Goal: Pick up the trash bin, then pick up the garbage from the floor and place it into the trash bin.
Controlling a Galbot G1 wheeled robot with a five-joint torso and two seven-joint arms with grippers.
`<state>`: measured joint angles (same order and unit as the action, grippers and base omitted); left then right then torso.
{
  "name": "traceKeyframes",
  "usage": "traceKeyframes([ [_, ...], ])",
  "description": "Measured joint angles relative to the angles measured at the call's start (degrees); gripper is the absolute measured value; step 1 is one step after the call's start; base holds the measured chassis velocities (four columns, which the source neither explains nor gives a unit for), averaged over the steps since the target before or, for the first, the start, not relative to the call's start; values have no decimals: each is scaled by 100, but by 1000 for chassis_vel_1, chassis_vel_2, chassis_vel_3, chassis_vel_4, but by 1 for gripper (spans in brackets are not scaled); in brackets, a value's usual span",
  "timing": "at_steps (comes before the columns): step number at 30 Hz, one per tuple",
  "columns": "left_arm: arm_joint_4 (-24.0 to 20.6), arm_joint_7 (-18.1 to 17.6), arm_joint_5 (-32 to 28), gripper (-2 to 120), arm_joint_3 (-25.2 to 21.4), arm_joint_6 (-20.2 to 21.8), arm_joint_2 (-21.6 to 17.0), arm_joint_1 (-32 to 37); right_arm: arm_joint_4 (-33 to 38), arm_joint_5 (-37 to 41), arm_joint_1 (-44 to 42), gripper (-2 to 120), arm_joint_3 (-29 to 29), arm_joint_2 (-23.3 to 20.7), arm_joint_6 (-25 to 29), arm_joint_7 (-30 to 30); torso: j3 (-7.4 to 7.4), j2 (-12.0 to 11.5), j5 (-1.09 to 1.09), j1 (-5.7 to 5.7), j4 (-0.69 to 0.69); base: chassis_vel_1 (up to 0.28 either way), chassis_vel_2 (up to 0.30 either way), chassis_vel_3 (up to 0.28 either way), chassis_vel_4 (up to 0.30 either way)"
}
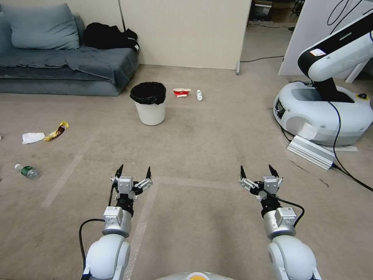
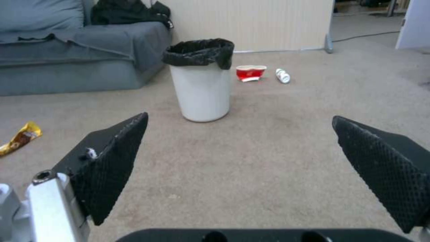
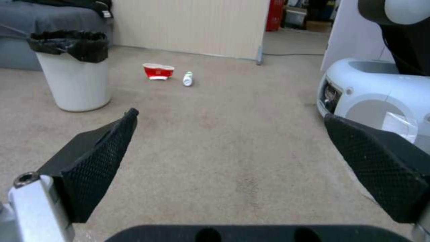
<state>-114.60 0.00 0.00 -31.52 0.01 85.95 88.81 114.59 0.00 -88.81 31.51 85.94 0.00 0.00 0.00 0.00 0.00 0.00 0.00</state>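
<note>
Lighting: even, soft indoor light from overhead, moderately bright; no hard glare.
Shadows: faint, diffuse; small soft patch on carpet at base of trash bin.
Sheen: dull highlights on bin's black liner and on white shell of another robot w/ glossy finish.
Distortion: head view wide-angle, walls look straight.
Focus: wrist views softer, grainy; near fingers slightly blurred, far bkgd hazy.
</note>
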Motion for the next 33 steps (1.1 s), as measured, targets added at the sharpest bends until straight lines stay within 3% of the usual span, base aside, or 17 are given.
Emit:
traceKeyframes([
  [7,-257,-97,52,98,-54,204,2,121,179,-41,-138,100,-1,52,-10,-12,0,0,0,0,1,0,0,0,0],
  [9,-731,-282,159,98,-168,584,14,341,383,-79,-321,100,-3,107,-26,-32,0,0,-3,0,1,0,0,0,0],
  [10,-731,-282,159,98,-168,584,14,341,383,-79,-321,100,-3,107,-26,-32,0,0,-3,0,1,0,0,0,0],
  [13,-1573,-618,353,98,-372,1256,34,734,1080,-229,-820,100,-43,328,-102,-132,0,0,0,0,0,0,0,0,0],
  [17,-1891,-738,424,99,-443,1507,40,879,1393,-299,-1049,100,-56,423,-140,-183,-1,0,-1,0,-1,0,0,0,0],
  [19,-2413,-923,503,99,-552,1927,43,1129,1914,-392,-1432,100,-85,594,-125,-277,-1,0,0,0,-1,0,0,0,0],
  [23,-2481,-955,419,99,-497,2020,16,1183,1947,-255,-1436,100,-104,618,209,-233,-1,0,-1,0,0,0,0,0,0],
  [33,-2433,-954,423,99,-431,2015,16,1192,1877,-225,-1397,100,-33,619,271,-381,-1,0,0,0,0,0,0,0,0],
])
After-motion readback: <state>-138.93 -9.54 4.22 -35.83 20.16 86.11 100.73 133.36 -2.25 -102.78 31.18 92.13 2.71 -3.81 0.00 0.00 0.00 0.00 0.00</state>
